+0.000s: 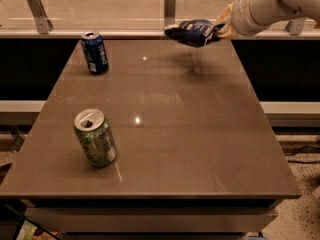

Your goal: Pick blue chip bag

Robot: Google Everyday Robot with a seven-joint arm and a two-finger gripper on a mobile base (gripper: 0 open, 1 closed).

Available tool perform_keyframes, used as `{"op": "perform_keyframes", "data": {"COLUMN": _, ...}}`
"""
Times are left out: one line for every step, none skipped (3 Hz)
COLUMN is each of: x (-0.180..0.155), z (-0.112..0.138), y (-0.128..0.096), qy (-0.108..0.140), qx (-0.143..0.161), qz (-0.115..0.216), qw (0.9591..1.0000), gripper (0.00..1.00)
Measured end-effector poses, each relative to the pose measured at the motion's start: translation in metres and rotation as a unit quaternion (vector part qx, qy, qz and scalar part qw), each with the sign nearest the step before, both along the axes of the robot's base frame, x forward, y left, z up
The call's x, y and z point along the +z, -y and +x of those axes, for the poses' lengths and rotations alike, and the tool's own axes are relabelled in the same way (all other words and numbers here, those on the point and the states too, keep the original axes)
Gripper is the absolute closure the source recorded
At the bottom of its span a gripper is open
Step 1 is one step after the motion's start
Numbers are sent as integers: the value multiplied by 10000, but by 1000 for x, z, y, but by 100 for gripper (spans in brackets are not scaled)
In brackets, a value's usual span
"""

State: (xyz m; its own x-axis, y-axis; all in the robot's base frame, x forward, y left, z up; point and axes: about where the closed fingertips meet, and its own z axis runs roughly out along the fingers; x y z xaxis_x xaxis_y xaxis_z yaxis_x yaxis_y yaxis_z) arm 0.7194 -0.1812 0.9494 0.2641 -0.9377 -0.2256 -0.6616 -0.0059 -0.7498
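Upper right of frame, over the table's far edge: bag [192,32] hangs in the air, clear of the tabletop, with its long axis roughly level. Dark blue crinkled foil, pale lettering on the side facing the camera; wording not legible. Its outline overlaps the pale ledge [125,33] behind the table. A dim reflection sits on the tabletop just below it.

Gripper [216,30] is at the bag's right end, its fingers pinching that end between them. The tips are partly buried in the foil, so the exact contact line is hidden. Gripper parts look tan. White arm [260,6] enters from the upper right corner and slopes down-left to the gripper.

Table [200,149]: brown, glossy, fills the middle of the frame. Two small light glints on it, one near centre, one toward the far edge.

Blue can [95,52]: standing at the table's upper left, well apart from the bag, top opened.

Green can [95,137]: standing at the table's lower left, near the front edge, top opened, well apart from both the blue can and the bag.

Behind the table the ledge runs the width of the frame. Metal posts [170,6] on it hold glass panels: one at upper left, one at top centre just left of the bag.

Speckled floor [300,219] shows at lower right.
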Motion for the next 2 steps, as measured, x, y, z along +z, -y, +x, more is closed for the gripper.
{"op": "perform_keyframes", "data": {"x": 15, "z": -5, "y": -1, "qy": 153, "qx": 31, "qz": 0, "qw": 9999, "gripper": 100}}
{"op": "perform_keyframes", "data": {"x": 38, "z": -12, "y": -4, "qy": 434, "qx": 108, "qz": 88, "qw": 9990, "gripper": 100}}
